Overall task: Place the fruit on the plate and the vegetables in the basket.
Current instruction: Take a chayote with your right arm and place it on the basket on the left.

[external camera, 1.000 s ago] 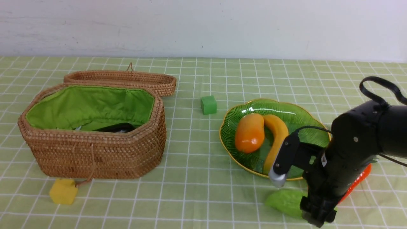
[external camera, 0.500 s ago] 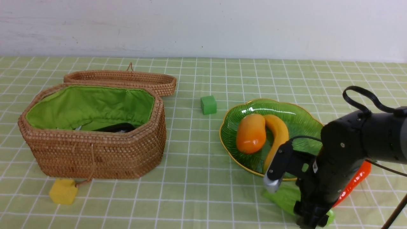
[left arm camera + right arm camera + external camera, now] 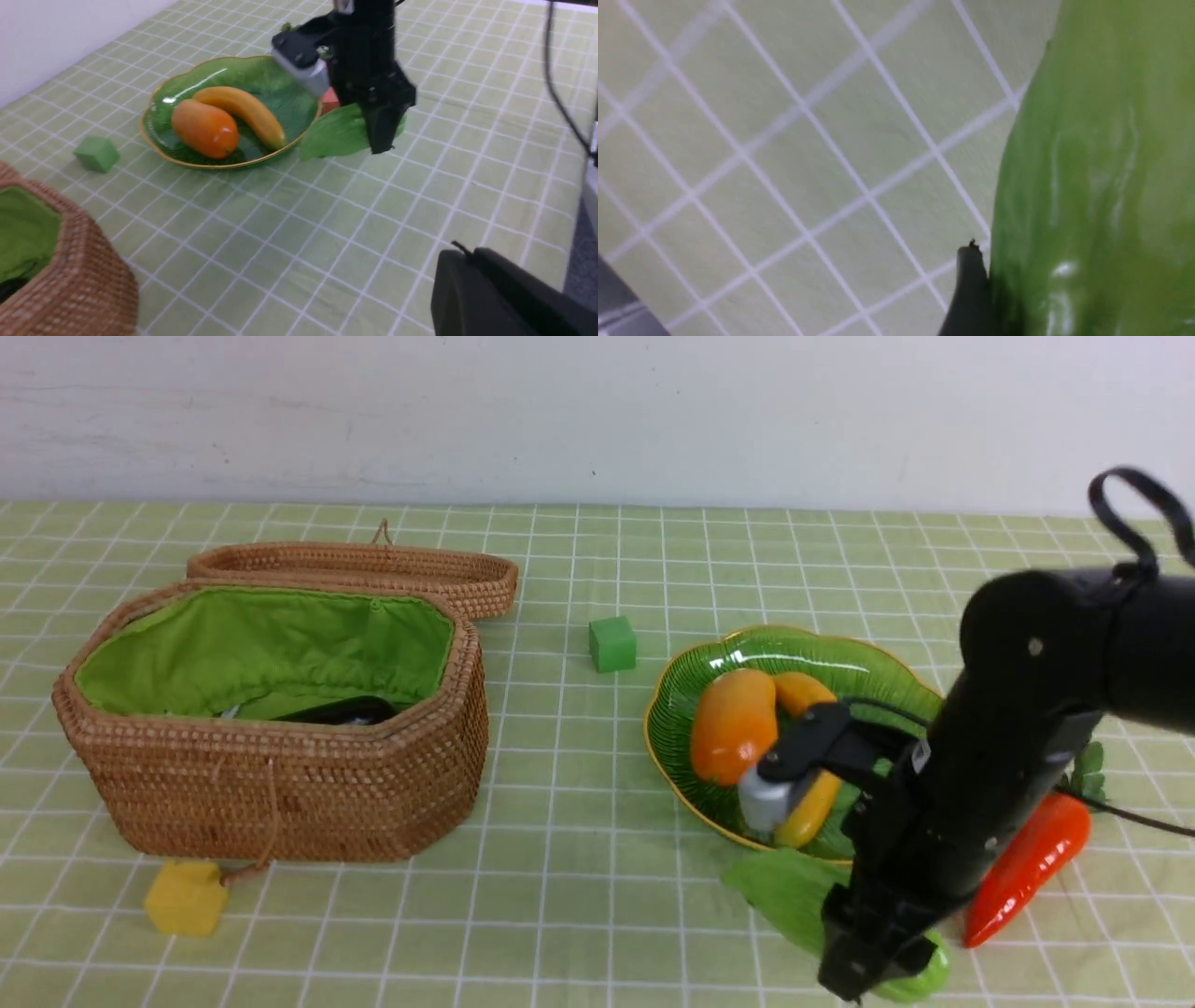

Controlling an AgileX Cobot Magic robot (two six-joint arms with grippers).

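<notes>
Front view, counting up: two fruits lie touching on the one plate (image 3: 868, 672), a mango (image 3: 733, 728) left of a banana (image 3: 801, 693). One carrot (image 3: 1027, 868) lies on the tabletop (image 3: 579, 859) right of the plate. One bok choy (image 3: 780, 896) sits just near of the plate's rim, pinched at its right end by the right claw (image 3: 868, 952). One basket (image 3: 280, 784) stands open at the left with one dark item (image 3: 336, 711) inside, mostly hidden, and its one lid (image 3: 355, 569) just behind. Two cubes: a green cube (image 3: 612, 644) at centre, a yellow cube (image 3: 185, 896) before the basket. The left claw (image 3: 467, 275) is out of view, pressed together.
</notes>
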